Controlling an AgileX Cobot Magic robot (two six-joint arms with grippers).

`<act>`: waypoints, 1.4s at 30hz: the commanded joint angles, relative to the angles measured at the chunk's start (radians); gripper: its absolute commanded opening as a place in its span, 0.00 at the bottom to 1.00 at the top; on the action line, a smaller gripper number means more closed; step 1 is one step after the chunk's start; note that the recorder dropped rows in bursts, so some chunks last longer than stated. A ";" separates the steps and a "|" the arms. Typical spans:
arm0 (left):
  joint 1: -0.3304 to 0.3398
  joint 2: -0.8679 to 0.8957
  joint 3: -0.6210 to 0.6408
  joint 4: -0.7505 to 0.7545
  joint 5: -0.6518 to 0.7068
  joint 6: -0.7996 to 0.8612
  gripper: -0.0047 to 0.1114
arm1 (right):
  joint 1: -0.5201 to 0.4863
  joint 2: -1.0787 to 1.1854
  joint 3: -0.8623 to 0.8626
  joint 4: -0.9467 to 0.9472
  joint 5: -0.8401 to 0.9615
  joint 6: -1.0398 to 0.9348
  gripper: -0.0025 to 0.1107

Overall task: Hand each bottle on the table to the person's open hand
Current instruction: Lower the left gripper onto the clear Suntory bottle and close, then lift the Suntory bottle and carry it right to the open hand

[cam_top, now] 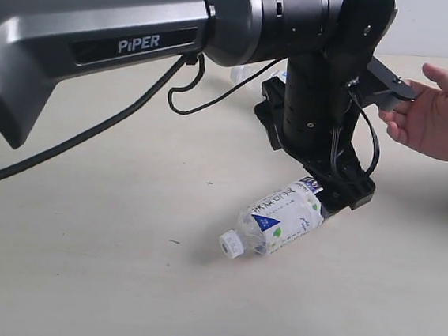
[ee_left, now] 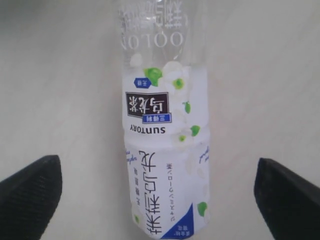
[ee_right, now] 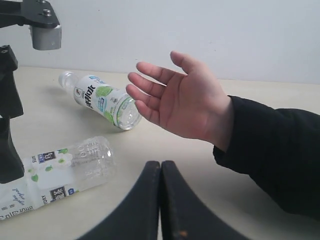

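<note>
**A:** Left hand, what's it doing?
**B:** The left hand is spread wide, low over a white-labelled bottle that lies on its side on the counter. The bottle sits between the fingers with a gap on each side. No contact that I can see.
**A:** Cap?
**B:** The white cap points away from the left hand.
**A:** Right hand?
**B:** The right hand is clenched, fingers pressed flat together, nothing in it.
**A:** The person?
**B:** The person's open hand is held out just beyond the right hand, palm showing, above the counter, with a dark sleeve at the wrist.
**A:** Other bottles?
**B:** There's a green-labelled bottle, also lying down, farther from the right hand than the white-labelled one. Its base end is by the person's fingertips. Can't tell if they're touching.
</note>
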 commanded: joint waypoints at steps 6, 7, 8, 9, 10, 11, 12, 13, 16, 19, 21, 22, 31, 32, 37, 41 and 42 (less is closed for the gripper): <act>-0.003 0.003 0.003 0.011 -0.001 -0.003 0.93 | 0.005 -0.004 0.006 -0.004 -0.009 -0.001 0.02; -0.003 0.003 0.003 0.011 -0.001 -0.002 0.93 | 0.005 -0.004 0.006 -0.004 -0.009 -0.001 0.02; -0.003 0.003 0.003 0.011 -0.001 -0.002 0.93 | 0.005 -0.004 0.006 -0.004 -0.009 -0.001 0.02; -0.003 0.003 0.003 0.011 -0.001 -0.002 0.93 | 0.005 -0.004 0.006 -0.004 -0.009 -0.001 0.02; -0.003 0.003 0.003 0.011 -0.001 -0.002 0.93 | 0.005 -0.004 0.006 -0.004 -0.009 -0.001 0.02; -0.003 0.003 0.003 0.011 -0.001 -0.002 0.93 | 0.005 -0.004 0.006 -0.002 -0.009 -0.001 0.02; -0.003 0.003 0.003 0.011 -0.001 -0.002 0.93 | 0.005 -0.004 0.006 -0.002 -0.009 -0.001 0.02; -0.003 0.003 0.003 0.011 -0.001 -0.002 0.93 | 0.005 -0.004 0.006 -0.002 -0.009 -0.001 0.02; -0.003 0.003 0.003 0.011 -0.001 -0.002 0.93 | 0.005 -0.004 0.006 -0.002 -0.009 -0.001 0.02; -0.003 0.003 0.003 0.011 -0.001 -0.002 0.93 | 0.005 -0.004 0.006 -0.002 -0.009 -0.001 0.02; -0.003 0.003 0.003 0.011 -0.001 -0.002 0.93 | 0.005 -0.004 0.006 -0.004 -0.009 -0.001 0.02; -0.003 0.003 0.003 0.011 -0.001 -0.002 0.93 | 0.005 -0.004 0.006 -0.004 -0.009 -0.001 0.02; -0.003 0.028 0.003 0.009 -0.001 -0.002 0.93 | 0.005 -0.004 0.006 -0.004 -0.009 -0.001 0.02; -0.003 0.037 0.003 0.007 -0.001 -0.002 0.93 | 0.005 -0.004 0.006 -0.004 -0.009 -0.001 0.02; -0.003 0.075 0.003 0.009 -0.001 -0.002 0.93 | 0.005 -0.004 0.006 -0.004 -0.009 -0.001 0.02; -0.003 0.091 0.003 0.009 -0.001 -0.002 0.93 | 0.005 -0.004 0.006 -0.002 -0.009 -0.001 0.02; -0.003 0.096 0.003 0.009 -0.001 -0.002 0.93 | 0.005 -0.004 0.006 -0.002 -0.009 -0.001 0.02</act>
